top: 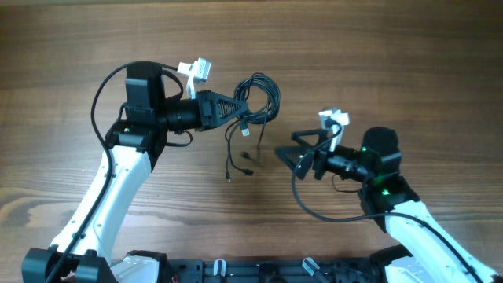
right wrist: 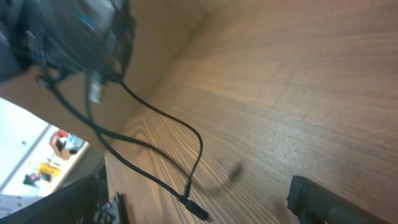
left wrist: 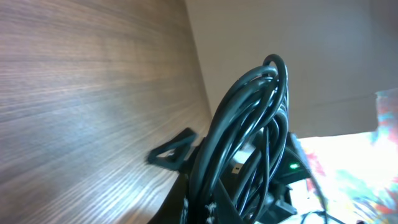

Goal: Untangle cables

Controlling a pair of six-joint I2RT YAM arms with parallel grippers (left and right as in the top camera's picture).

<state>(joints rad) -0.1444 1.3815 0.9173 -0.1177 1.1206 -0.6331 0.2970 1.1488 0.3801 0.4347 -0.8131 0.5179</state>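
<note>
The cables (top: 261,96) form a bundle of thin black loops lifted off the table, and my left gripper (top: 239,108) is shut on its left side. In the left wrist view the loops (left wrist: 249,124) rise from between the fingers and fill the middle. Two loose strands hang down from the bundle, and their plug ends (top: 229,176) hang above the wood. My right gripper (top: 288,157) stands open, low and to the right of the bundle, holding nothing. In the right wrist view the hanging strands (right wrist: 186,143) end in a plug (right wrist: 198,210), with one black finger (right wrist: 323,202) at the lower right.
A brown wooden table (top: 377,55) lies under everything. Each arm carries its own thicker black cable (top: 98,102), and white connectors (top: 196,71) sit on the wrists. A black rail (top: 236,271) runs along the front edge.
</note>
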